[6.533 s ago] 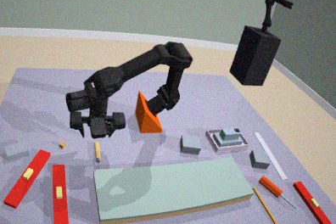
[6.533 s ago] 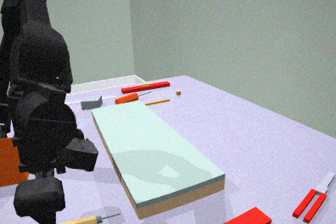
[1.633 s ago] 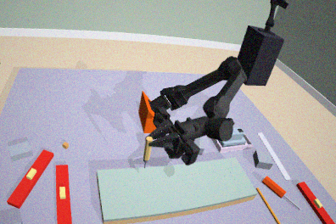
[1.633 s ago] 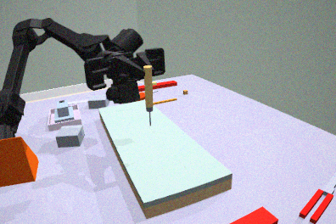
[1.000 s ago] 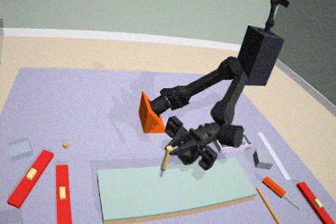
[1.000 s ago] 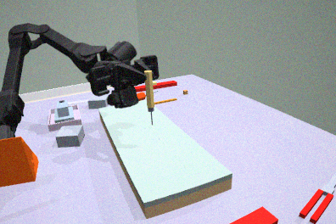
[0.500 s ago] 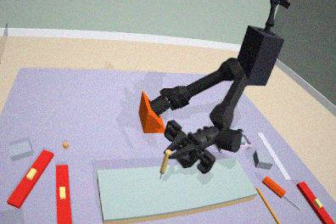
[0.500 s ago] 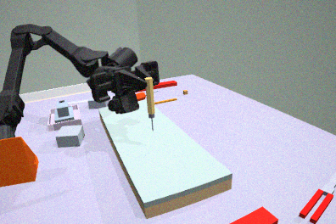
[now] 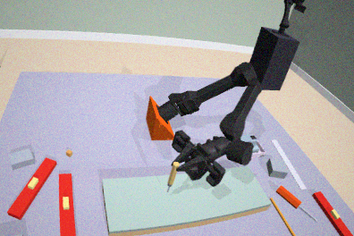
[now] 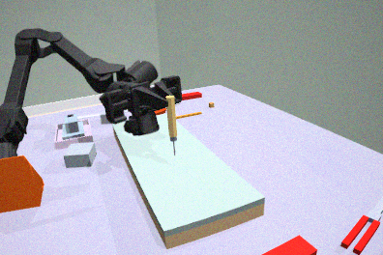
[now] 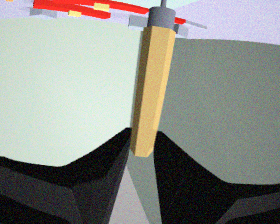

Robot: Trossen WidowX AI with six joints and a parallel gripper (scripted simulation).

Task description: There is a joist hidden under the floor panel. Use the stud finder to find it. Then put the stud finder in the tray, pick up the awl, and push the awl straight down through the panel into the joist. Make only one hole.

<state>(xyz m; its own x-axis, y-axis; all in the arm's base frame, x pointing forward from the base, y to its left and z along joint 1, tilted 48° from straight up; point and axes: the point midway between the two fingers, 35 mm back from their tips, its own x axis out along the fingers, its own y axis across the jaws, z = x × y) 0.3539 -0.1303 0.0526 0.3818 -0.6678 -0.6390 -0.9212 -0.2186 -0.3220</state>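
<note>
Your pincer grips the awl by its handle end, tip pointing down, near upright over the floor panel; from above, the tip lies toward seven o'clock of the pincer.

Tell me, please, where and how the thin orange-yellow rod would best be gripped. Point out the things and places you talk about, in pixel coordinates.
I'd grip the thin orange-yellow rod (image 9: 282, 216) (image 10: 189, 115) near mid-length from above, fingers closing across its narrow width: it lies flat, long and slender. The pincer (image 9: 175, 164) (image 10: 168, 101) (image 11: 143, 135) would first need to release the tan-handled awl (image 9: 172, 175) (image 10: 171, 119) (image 11: 155, 80).
</note>
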